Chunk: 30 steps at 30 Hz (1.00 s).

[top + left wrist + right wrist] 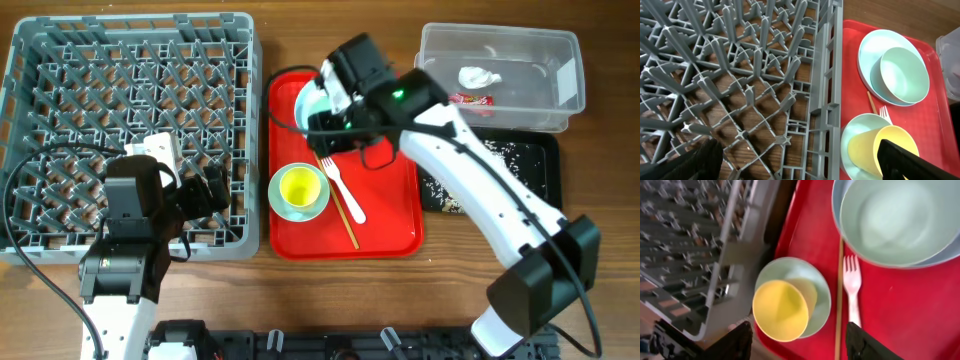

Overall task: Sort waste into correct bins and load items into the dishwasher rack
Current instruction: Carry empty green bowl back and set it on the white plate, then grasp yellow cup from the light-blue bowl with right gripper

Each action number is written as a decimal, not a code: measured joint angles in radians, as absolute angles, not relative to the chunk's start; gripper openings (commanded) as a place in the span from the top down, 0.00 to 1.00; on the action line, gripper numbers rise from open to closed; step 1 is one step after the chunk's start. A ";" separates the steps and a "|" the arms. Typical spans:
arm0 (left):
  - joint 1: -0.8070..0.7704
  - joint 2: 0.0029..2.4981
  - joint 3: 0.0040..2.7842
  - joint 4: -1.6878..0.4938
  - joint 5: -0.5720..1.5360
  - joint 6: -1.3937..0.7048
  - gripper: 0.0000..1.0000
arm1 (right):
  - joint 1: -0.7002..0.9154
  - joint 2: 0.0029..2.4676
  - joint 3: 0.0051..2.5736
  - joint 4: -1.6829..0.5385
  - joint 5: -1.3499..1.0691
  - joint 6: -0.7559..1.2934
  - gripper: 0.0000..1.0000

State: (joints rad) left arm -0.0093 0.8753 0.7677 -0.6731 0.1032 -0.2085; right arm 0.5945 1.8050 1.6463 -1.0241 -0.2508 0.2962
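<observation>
The grey dishwasher rack stands at the left and holds nothing. A small yellow cup sits in a mint bowl on the red tray. A white fork and wooden chopsticks lie beside it. A second mint bowl rests on the light blue plate at the tray's far end. The tissue and red wrapper lie in the clear tub. Crumbs lie in the black tray. My left gripper is open over the rack's right edge. My right gripper is open above the plate.
The red serving tray lies between the rack and the two bins. In the right wrist view the cup, fork and a chopstick lie between my open fingers. The left wrist fingers straddle the rack wall.
</observation>
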 measured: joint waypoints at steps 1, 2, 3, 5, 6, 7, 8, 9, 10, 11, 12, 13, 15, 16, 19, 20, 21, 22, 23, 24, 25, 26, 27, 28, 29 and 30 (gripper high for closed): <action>-0.009 0.880 0.768 -0.673 0.103 -0.208 0.00 | 0.606 1.810 1.621 -1.021 -0.251 0.311 0.42; -0.009 0.885 0.768 -0.674 0.103 -0.208 0.00 | 0.614 1.817 1.594 -1.009 -0.252 0.331 0.44; -0.009 0.891 0.768 -0.673 0.103 -0.208 0.00 | 0.624 1.835 1.549 -0.997 -0.254 0.343 0.48; -0.009 0.896 0.768 -0.674 0.103 -0.208 0.00 | 0.624 1.847 1.477 -0.927 -0.254 0.380 0.55; -0.009 0.898 0.768 -0.674 0.103 -0.208 0.00 | 0.624 1.855 1.447 -0.904 -0.254 0.397 0.60; -0.009 0.898 0.768 -0.674 0.103 -0.208 0.00 | 0.624 1.863 1.423 -0.887 -0.254 0.409 0.67; -0.009 0.898 0.768 -0.674 0.103 -0.208 0.00 | 0.624 1.876 1.400 -0.876 -0.254 0.424 0.69; -0.009 0.898 0.768 -0.674 0.103 -0.208 0.00 | 0.624 1.884 1.393 -0.872 -0.254 0.436 0.71; -0.009 0.898 0.768 -0.674 0.103 -0.208 0.00 | 0.624 1.893 1.389 -0.862 -0.255 0.445 0.79; -0.009 0.898 0.768 -0.674 0.103 -0.208 0.00 | 0.624 1.898 1.388 -0.850 -0.255 0.451 0.82; -0.009 0.898 0.768 -0.673 0.103 -0.208 0.00 | 0.624 1.899 1.388 -0.845 -0.255 0.451 0.87; -0.009 0.898 0.768 -0.674 0.103 -0.208 0.00 | 0.624 1.899 1.388 -0.839 -0.256 0.462 0.90; -0.009 0.898 0.768 -0.674 0.103 -0.208 0.00 | 0.624 1.899 1.388 -0.834 -0.258 0.467 0.96; -0.009 0.898 0.768 -0.674 0.103 -0.208 0.00 | 0.624 1.899 1.388 -0.833 -0.259 0.470 0.96; -0.009 0.898 0.768 -0.674 0.103 -0.208 0.00 | 0.624 1.899 1.388 -0.833 -0.265 0.475 0.96; -0.009 0.898 0.768 -0.674 0.103 -0.208 0.00 | 0.624 1.899 1.388 -0.836 -0.269 0.475 0.96; -0.009 0.898 0.768 -0.673 0.103 -0.208 0.00 | 0.622 1.898 1.388 -0.847 -0.271 0.475 0.96; -0.009 0.898 0.768 -0.674 0.104 -0.208 0.00 | 0.619 1.896 1.391 -0.860 -0.274 0.475 0.96; -0.009 0.898 0.768 -0.673 0.106 -0.208 0.00 | 0.609 1.893 1.399 -0.878 -0.285 0.474 0.96; -0.009 0.898 0.768 -0.673 0.111 -0.208 0.00 | 0.596 1.883 1.410 -0.886 -0.299 0.471 0.96; -0.009 0.898 0.768 -0.673 0.130 -0.209 0.00 | 0.570 1.854 1.431 -0.890 -0.324 0.467 0.96; -0.009 0.898 0.768 -0.667 0.154 -0.209 0.00 | 0.548 1.824 1.444 -0.886 -0.345 0.466 0.96; -0.009 0.899 0.768 -0.661 0.171 -0.210 0.00 | 0.527 1.796 1.452 -0.882 -0.363 0.465 0.96; -0.009 0.902 0.768 -0.647 0.206 -0.212 0.00 | 0.489 1.741 1.461 -0.876 -0.402 0.463 0.96; -0.009 0.908 0.768 -0.627 0.253 -0.212 0.00 | 0.456 1.700 1.468 -0.874 -0.428 0.463 0.96; -0.009 0.918 0.768 -0.607 0.298 -0.213 0.00 | 0.423 1.670 1.475 -0.874 -0.454 0.463 0.96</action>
